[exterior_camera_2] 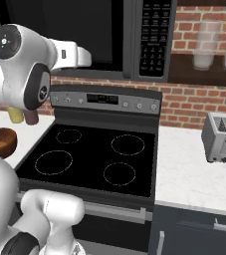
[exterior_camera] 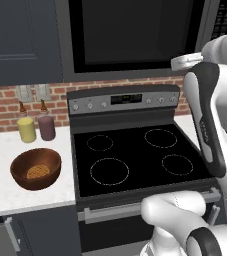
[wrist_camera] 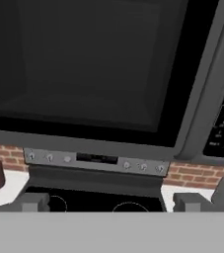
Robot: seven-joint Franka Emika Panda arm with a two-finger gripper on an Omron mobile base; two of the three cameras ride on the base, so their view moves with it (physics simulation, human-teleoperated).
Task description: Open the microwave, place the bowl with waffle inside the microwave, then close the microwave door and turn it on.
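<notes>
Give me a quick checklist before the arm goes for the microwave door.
1. Microwave door shut, still to be opened: ok.
2. Gripper open and holding nothing, facing the door: ok.
3. Door handle located: cannot tell; a grey vertical bar runs beside the keypad in the hand view, but its shape is unclear.
4. Bowl upright on the counter left of the stove: ok.
5. Waffle inside the bowl: ok.

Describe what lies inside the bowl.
A waffle lies flat in the bowl on its bottom. Whatever is under the waffle is covered.
</notes>
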